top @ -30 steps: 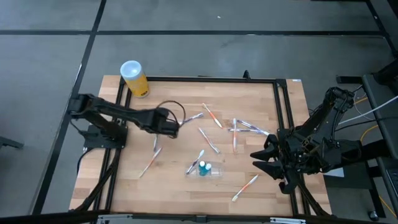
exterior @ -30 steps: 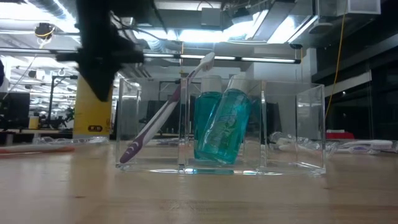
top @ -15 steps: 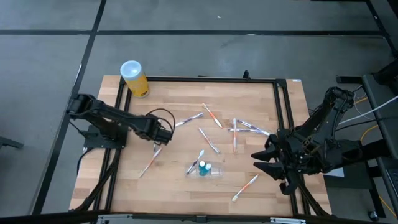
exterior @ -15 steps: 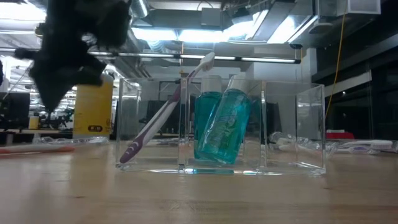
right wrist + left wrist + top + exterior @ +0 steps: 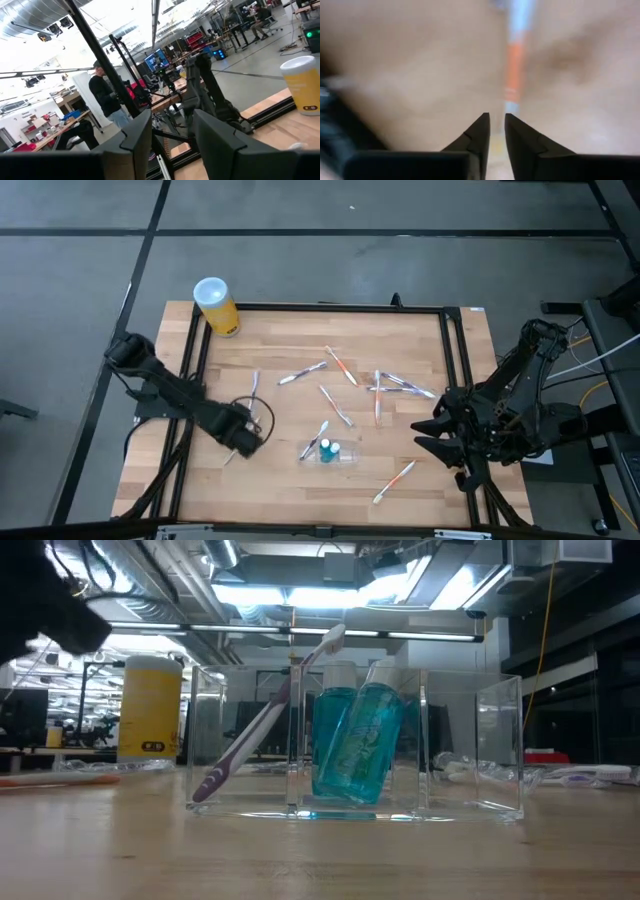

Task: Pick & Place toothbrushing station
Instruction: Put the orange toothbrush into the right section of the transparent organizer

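The clear holder [image 5: 332, 452] [image 5: 355, 745] stands near the table's front middle. A teal tube [image 5: 358, 745] and a purple-ended toothbrush [image 5: 262, 725] lean inside it. Several white toothbrushes lie loose on the wood, among them one [image 5: 254, 383] at the left, one [image 5: 336, 406] in the middle and one [image 5: 395, 480] near the front. My left gripper [image 5: 243, 442] [image 5: 496, 120] points down, narrowly open, just above an orange-ended toothbrush [image 5: 232, 453] [image 5: 515, 70] and touching nothing. My right gripper [image 5: 425, 432] [image 5: 172, 130] hangs open and raised at the right side.
A yellow canister with a white lid [image 5: 215, 305] [image 5: 150, 705] stands at the far left corner. A black frame [image 5: 455, 380] runs round the wooden table. A person [image 5: 107, 100] stands in the room beyond.
My left gripper has swung from the table's middle left toward the near left edge and has come down over the orange-ended toothbrush. The toothbrush it stood beside now lies uncovered behind it.
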You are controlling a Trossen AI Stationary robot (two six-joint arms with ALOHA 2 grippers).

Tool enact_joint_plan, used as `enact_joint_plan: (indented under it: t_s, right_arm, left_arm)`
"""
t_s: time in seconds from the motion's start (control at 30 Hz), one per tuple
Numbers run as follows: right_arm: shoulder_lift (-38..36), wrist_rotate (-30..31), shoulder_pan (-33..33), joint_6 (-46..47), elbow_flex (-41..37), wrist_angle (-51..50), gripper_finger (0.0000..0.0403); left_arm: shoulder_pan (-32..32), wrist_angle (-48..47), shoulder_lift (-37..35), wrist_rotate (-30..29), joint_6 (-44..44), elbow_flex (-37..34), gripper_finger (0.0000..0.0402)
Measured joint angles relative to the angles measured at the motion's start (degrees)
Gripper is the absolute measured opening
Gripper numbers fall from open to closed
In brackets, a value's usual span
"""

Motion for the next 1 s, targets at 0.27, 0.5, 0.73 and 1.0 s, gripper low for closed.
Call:
enact_joint_plan:
  t_s: [0.27, 0.5, 0.73, 1.0]
  right_arm:
    - [0.00, -0.01, 0.02, -0.85, 0.00, -0.04, 0.0148]
    - [0.00, -0.17, 0.02, -0.87, 0.00, -0.07, 0.0148]
    - [0.00, -0.19, 0.42, -0.85, 0.00, -0.07, 0.0148]
    - [0.00, -0.01, 0.39, -0.38, 0.00, -0.07, 0.0148]
  left_arm:
    - [-2.69, 2.67, 0.00, -5.21, -4.55, 0.13, 0.0146]
    - [-1.11, 4.81, 4.24, -3.80, 1.02, 0.06, 0.0169]
    - [-1.61, 9.29, 12.25, -1.17, 2.51, 0.34, 0.0148]
    - [-0.67, 10.16, 14.27, -2.86, 2.75, 0.89, 0.0026]
